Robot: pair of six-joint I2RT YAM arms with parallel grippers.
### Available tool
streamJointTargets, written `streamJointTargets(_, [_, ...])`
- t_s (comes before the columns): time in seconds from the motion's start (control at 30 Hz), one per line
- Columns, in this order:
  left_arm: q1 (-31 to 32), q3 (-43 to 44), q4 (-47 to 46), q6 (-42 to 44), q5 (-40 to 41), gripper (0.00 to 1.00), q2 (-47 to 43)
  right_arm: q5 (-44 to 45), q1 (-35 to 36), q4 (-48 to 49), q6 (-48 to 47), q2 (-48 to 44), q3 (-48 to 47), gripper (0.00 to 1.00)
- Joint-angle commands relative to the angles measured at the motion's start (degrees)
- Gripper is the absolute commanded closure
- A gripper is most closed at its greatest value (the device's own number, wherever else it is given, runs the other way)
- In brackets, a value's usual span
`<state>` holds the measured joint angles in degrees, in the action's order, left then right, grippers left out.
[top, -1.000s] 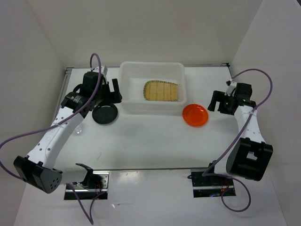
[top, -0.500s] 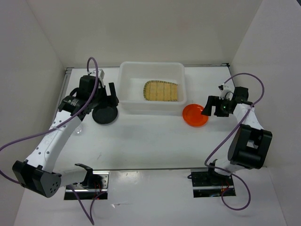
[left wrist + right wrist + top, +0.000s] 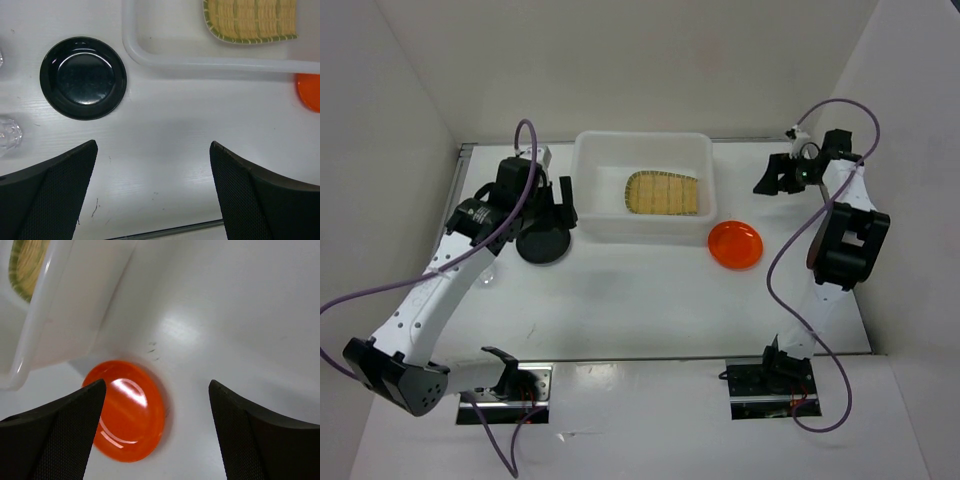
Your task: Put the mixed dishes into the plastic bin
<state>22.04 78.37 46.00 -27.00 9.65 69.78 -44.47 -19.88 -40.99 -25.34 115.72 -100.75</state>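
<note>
Right hand (image 3: 156, 386): jaws wide apart, nothing held. Within the last second it closed in on the edge of the orange plate (image 3: 127, 410), then swung off toward the far corner without it. That plate sits unmoved on the tabletop (image 3: 240, 305), below the fingers. Beyond it to the hand's left is the plastic bin (image 3: 60, 315), with the bamboo tray (image 3: 22, 265) already inside. Left hand (image 3: 154, 150) is open, empty and barely shifted, with the black plate (image 3: 83, 77) ahead-left and a clear cup (image 3: 9, 136) by its left finger. Judgement: the orange pickup was not made, and the plates and cup are still outside the bin. No legible labels or writing.
</note>
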Motion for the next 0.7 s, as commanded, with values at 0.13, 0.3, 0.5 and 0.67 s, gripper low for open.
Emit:
streamJointTargets(0.13, [1.9, 0.9, 3.5, 1.3, 5.2, 0.01, -1.5, -8.8, 1.8, 2.3, 4.2, -10.7, 24.8, 0.12])
streamJointTargets(0.3, [2.6, 0.4, 2.4, 3.1, 6.3, 0.01, -1.5, -5.5, 0.9, 5.0, 2.8, -10.7, 31.0, 0.11])
streamJointTargets(0.5, [3.7, -1.3, 0.5, 3.1, 5.8, 0.01, -1.0, -1.8, -2.4, 3.1, 0.4, -10.2, 30.4, 0.11])
streamJointTargets(0.67, [3.7, -2.4, 0.5, 3.1, 6.4, 0.01, -1.0, 0.1, -4.5, 2.5, -2.0, -10.2, 32.8, 0.11])
